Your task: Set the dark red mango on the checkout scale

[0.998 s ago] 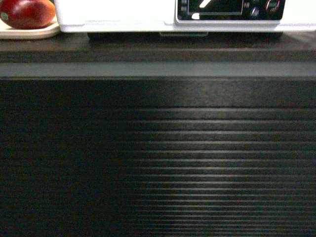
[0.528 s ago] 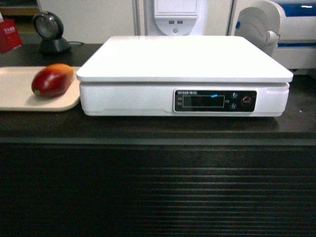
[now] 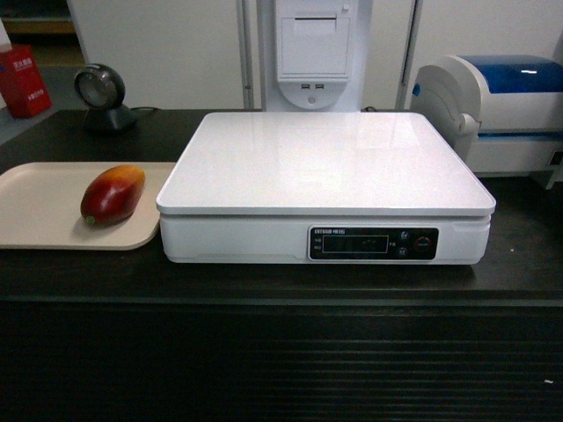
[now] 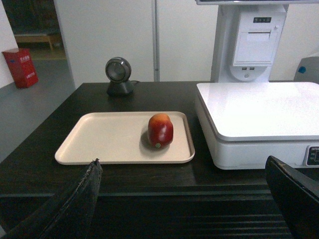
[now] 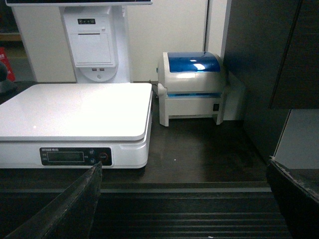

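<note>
Dark red mango (image 3: 113, 194) on beige tray (image 3: 40, 207), just left of scale (image 3: 325, 167).

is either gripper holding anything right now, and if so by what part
Nothing is held. The left gripper and right gripper are both open with nothing between the fingers. The dark red mango lies untouched on the beige tray.
</note>
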Tool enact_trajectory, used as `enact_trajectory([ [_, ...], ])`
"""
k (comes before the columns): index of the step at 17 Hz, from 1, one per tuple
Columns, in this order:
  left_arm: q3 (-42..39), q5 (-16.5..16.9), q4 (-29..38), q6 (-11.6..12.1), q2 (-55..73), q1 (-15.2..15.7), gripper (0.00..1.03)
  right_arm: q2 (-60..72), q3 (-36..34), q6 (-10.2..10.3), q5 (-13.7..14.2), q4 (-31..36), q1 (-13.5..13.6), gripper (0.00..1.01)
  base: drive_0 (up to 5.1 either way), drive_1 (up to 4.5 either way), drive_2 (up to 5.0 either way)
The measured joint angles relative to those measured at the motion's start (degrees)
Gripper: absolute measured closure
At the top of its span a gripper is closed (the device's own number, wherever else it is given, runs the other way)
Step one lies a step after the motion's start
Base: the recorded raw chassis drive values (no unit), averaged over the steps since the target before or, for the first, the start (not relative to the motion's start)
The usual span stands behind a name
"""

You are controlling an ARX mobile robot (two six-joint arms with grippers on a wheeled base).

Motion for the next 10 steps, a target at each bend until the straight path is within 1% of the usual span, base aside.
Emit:
enact_trajectory([
  [10, 0.0, 0.0, -0.07, 0.0, 0.0, 0.0, 0.05, 0.0, 0.0, 0.0, 0.02, 0.02, 0.0, 0.03, 0.0, 0.0, 0.0],
])
